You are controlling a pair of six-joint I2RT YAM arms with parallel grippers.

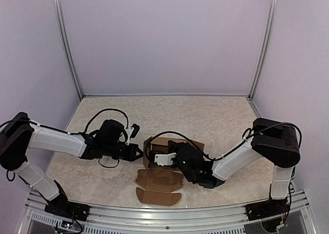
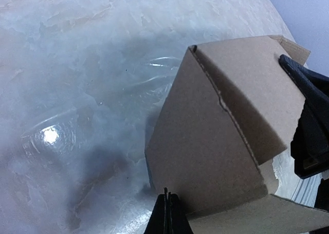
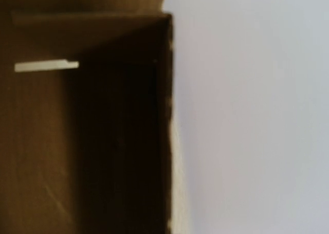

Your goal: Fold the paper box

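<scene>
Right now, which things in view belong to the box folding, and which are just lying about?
Job: paper box, left gripper, right gripper.
Not part of it: table, metal frame posts, arm cable.

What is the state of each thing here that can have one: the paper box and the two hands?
paper box: partly folded; walls raised, near flaps lying flat on the table.
left hand: shut, empty, tips at the foot of the box's outer wall.
right hand: shut, low at the box; whether it pinches cardboard cannot be told.
</scene>
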